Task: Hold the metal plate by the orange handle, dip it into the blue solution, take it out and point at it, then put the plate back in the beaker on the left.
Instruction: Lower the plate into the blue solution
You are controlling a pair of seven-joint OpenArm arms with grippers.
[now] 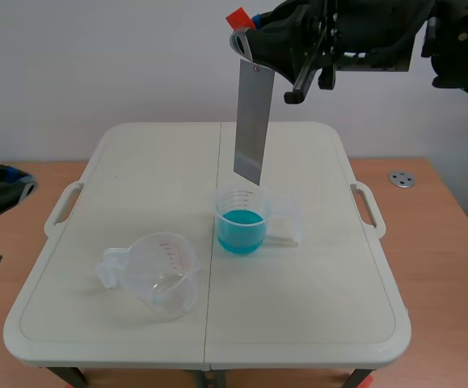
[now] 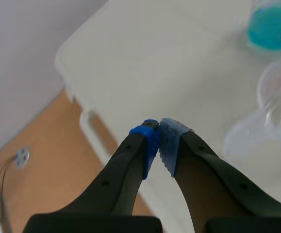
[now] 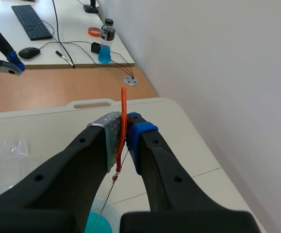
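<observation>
The left gripper [image 1: 14, 184] is low at the left, over the wooden desk [image 1: 452, 210] and just off the edge of the white table [image 1: 314, 307]. In the left wrist view its two fingers meet pad to pad [image 2: 158, 131], so it is closed with nothing between them.

On the table, left of the middle seam, stands the empty beaker [image 1: 157, 275]. It is clear plastic with red marks on the wall, upright, and its handle points to the left. It is near the blue beaker [image 1: 242, 212] but does not touch it. The blue beaker stands at the middle of the table and is about half full of solution [image 1: 240, 222].

The plate [image 1: 252, 121] hangs in the air over the blue beaker. It is a long grey strip, nearly vertical, with the top leaning a little to the right. Its lower edge is just above the beaker rim and is out of the solution.

The handle [image 1: 238, 18] at the top of the plate is clamped between the pads of the right gripper [image 1: 254, 40], which is raised high. In the right wrist view the handle [image 3: 123, 126] stands as a thin orange strip, pressed from both sides.

A small metal disc [image 1: 401, 179] sits in the desk, right of the table.
</observation>
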